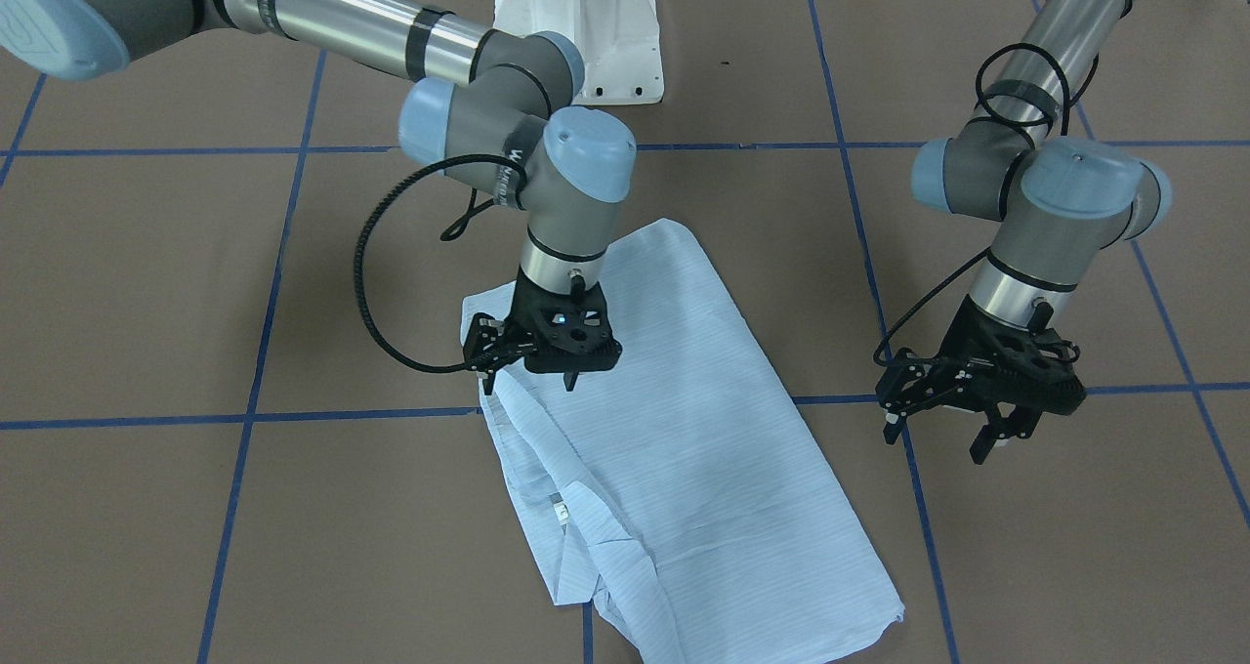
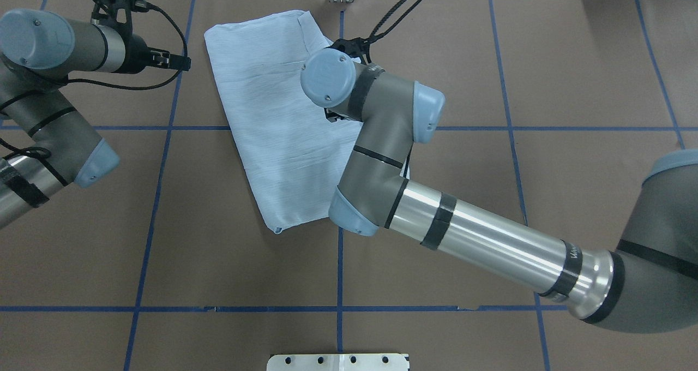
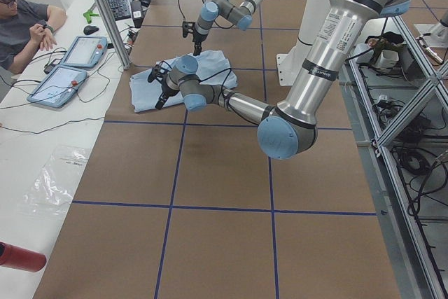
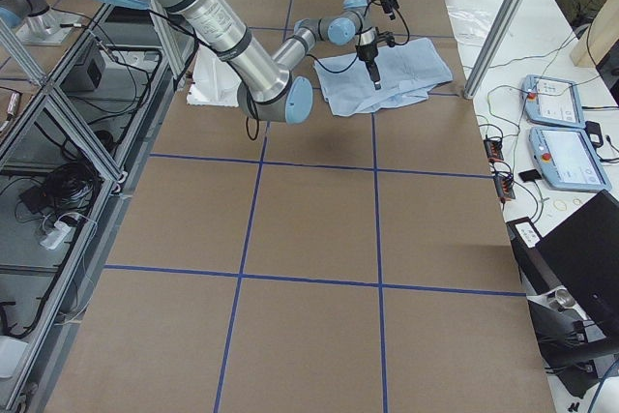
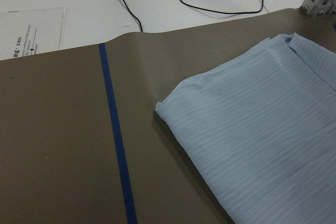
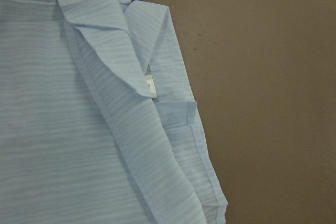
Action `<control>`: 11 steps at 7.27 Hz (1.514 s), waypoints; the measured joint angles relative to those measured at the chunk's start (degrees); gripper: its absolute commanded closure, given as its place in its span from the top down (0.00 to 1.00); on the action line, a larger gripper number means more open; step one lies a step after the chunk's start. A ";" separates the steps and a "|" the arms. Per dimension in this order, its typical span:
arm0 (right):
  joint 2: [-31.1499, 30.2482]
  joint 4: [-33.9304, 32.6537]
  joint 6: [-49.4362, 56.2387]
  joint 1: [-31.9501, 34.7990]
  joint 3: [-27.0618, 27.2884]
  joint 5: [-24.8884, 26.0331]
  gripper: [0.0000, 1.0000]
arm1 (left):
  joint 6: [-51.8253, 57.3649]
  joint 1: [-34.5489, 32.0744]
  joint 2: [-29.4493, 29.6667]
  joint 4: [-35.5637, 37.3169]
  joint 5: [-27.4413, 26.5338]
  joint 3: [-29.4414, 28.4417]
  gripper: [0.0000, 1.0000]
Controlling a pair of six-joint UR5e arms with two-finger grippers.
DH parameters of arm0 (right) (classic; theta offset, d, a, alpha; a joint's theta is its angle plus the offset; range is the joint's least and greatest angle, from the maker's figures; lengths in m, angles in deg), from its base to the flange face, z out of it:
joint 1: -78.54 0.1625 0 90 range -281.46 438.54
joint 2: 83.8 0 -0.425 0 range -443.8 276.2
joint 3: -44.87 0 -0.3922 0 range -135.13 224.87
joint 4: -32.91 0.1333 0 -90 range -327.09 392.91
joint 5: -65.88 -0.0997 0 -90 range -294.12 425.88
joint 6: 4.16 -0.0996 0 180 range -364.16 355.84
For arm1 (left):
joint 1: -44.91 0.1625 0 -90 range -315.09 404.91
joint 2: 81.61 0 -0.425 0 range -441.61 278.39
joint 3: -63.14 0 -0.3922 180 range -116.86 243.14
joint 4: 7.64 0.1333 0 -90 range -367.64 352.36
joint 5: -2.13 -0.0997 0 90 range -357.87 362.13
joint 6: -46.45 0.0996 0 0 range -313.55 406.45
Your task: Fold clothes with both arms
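Observation:
The pale-blue striped shirt [image 1: 684, 449] lies folded into a long slanted rectangle on the brown table, and it also shows in the overhead view [image 2: 272, 114]. Its collar side with the white neck label [image 6: 148, 85] is toward the right arm. My right gripper [image 1: 527, 381] is open and empty, pointing down just above the shirt's collar-side edge. In the overhead view it is hidden under its own wrist. My left gripper [image 1: 937, 439] is open and empty, above bare table beside the shirt's other long edge. The left wrist view shows a shirt corner [image 5: 163, 106].
Blue tape lines [image 1: 254, 415] mark a grid on the table. The white pedestal base [image 1: 586, 29] stands at the robot's side. An operator [image 3: 21, 19] sits at a side desk with teach pendants [image 3: 70, 68]. Cables lie past the table's far edge [image 5: 220, 3].

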State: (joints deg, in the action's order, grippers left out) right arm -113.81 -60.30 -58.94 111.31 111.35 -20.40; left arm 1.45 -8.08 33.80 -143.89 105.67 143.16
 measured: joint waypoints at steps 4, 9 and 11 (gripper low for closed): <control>6.94 4.39 2.27 0.03 -17.11 3.96 1.00 | 0.08 0.00 -0.44 0.01 0.00 -0.12 1.00; 8.48 6.52 4.24 1.54 -22.67 7.27 1.00 | 0.16 0.00 -0.62 0.00 0.00 -0.23 1.00; 7.20 6.27 8.37 4.95 -23.30 7.69 1.00 | 0.21 0.05 -0.57 -0.06 0.00 -0.22 1.00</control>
State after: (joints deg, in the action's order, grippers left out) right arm -106.61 -54.02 -50.57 116.26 88.05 -12.70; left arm 1.66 -8.03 33.22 -143.95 105.67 142.94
